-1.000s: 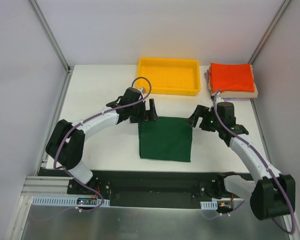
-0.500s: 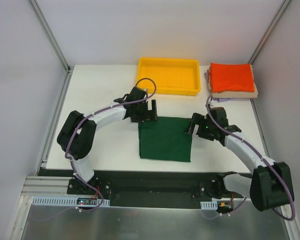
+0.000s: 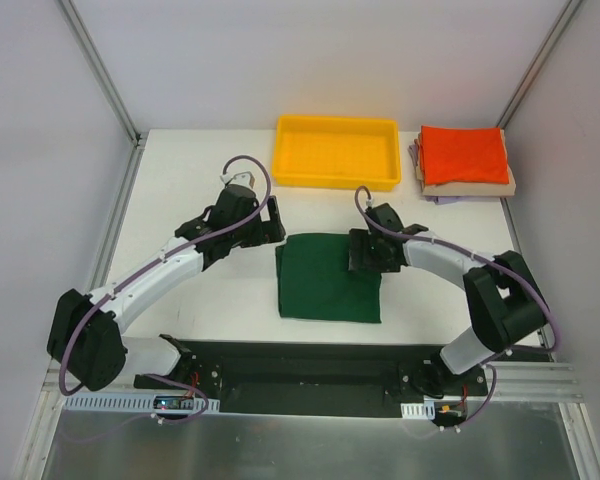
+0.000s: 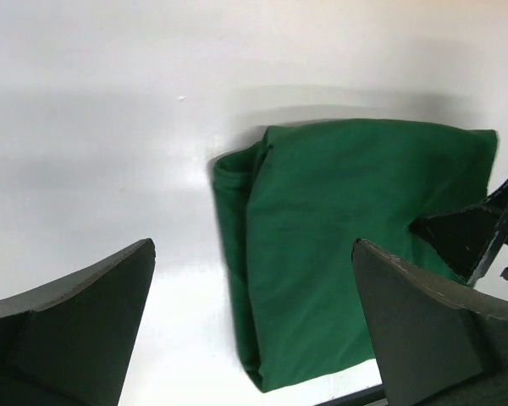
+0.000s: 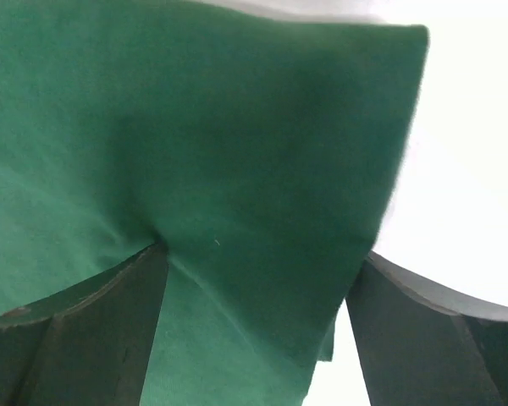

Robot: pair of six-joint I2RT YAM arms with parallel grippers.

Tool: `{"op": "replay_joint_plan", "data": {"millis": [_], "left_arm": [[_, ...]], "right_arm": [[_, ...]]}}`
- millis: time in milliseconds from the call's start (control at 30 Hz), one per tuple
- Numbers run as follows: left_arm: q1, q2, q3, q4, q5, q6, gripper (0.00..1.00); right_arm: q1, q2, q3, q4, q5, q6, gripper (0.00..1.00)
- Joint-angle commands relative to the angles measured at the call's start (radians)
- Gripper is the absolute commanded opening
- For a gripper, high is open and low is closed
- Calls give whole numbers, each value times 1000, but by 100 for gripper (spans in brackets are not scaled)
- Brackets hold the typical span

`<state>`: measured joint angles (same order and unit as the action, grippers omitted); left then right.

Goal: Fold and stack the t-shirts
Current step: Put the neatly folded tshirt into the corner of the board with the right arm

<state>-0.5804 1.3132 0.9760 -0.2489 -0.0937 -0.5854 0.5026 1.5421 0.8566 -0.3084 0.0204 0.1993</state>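
- Our left pincer has drawn back to the left, off the far-left corner of the dark green t-shirt. Its fingers are spread wide, with nothing between them.
- Our right pincer has swung in from the right and now sits over the shirt's far-right corner. Its fingers are spread, and one tip dimples the cloth without pinching it.
- The green shirt lies folded in the same spot, mid-table towards the near edge.
- The orange-red t-shirt tops the stack at the far-right corner, just beside the yellow tray; both are unmoved.
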Motion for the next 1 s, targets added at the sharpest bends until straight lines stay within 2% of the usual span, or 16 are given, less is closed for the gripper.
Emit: {"op": "replay_joint_plan", "data": {"millis": [0, 67, 200, 333, 367, 533, 667, 867, 967], "left_arm": [[8, -80, -72, -85, -110, -24, 99], [8, -104, -86, -107, -138, -27, 99], [10, -138, -112, -128, -167, -31, 99], [10, -149, -128, -147, -199, -36, 99], [10, -150, -131, -153, -208, -39, 99], [11, -175, -142, -171, -254, -33, 99], [13, -232, -157, -184, -330, -42, 99], [13, -350, -201, -188, -437, -54, 99], [14, -396, -217, -188, -491, -63, 99]], "right_arm": [[69, 65, 64, -43, 81, -9, 82], [102, 99, 82, -72, 114, 6, 80], [157, 170, 105, -107, 185, 58, 68], [212, 242, 130, -135, 227, 84, 51], [221, 249, 127, -117, 210, 80, 45], [226, 251, 125, -41, 147, 13, 0], [214, 216, 189, -78, 223, -76, 0], [202, 113, 281, -123, 493, -253, 0], [200, 50, 282, -75, 648, -320, 0]]}}
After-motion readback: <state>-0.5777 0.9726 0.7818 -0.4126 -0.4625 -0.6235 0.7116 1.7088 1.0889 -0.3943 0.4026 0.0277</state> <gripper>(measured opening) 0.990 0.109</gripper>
